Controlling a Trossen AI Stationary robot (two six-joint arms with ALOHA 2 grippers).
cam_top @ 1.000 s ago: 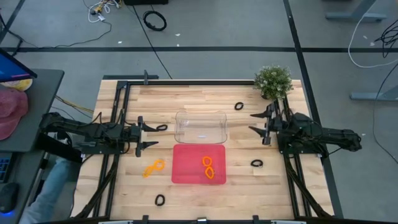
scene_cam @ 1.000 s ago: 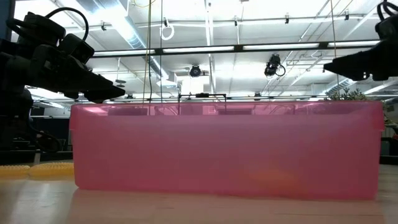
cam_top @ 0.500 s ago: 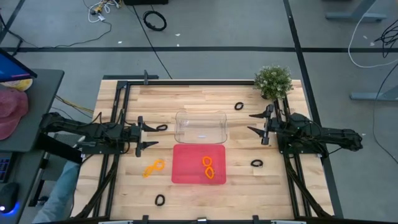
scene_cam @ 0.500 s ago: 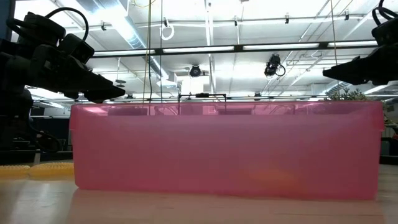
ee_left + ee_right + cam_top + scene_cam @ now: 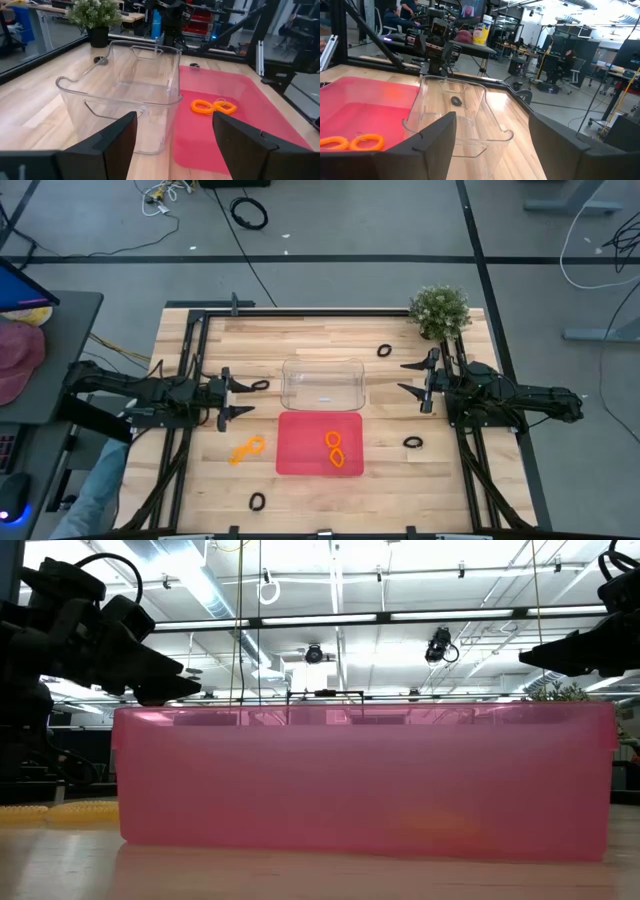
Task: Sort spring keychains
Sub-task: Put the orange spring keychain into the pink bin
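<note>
Two orange spring keychains point(image 5: 334, 448) lie in the red tray point(image 5: 300, 455); they also show in the left wrist view point(image 5: 212, 106). Two more orange keychains lie on the table left of the tray. Black keychains lie on the table by my left gripper point(image 5: 260, 385), at the far right point(image 5: 384, 350), right of the tray point(image 5: 413, 442) and near the front edge point(image 5: 257, 502). My left gripper point(image 5: 226, 398) hovers open and empty left of the clear bin point(image 5: 322, 383). My right gripper point(image 5: 418, 379) hovers open and empty right of the bin.
The clear bin stands just beyond the red tray at the table's middle. A potted plant point(image 5: 440, 310) stands at the far right corner. Black frame rails run along the left and right sides. A person's leg shows at the near left corner point(image 5: 95, 490).
My right gripper has sunk slightly and stays open. The keychains, tray and bin lie as before.
</note>
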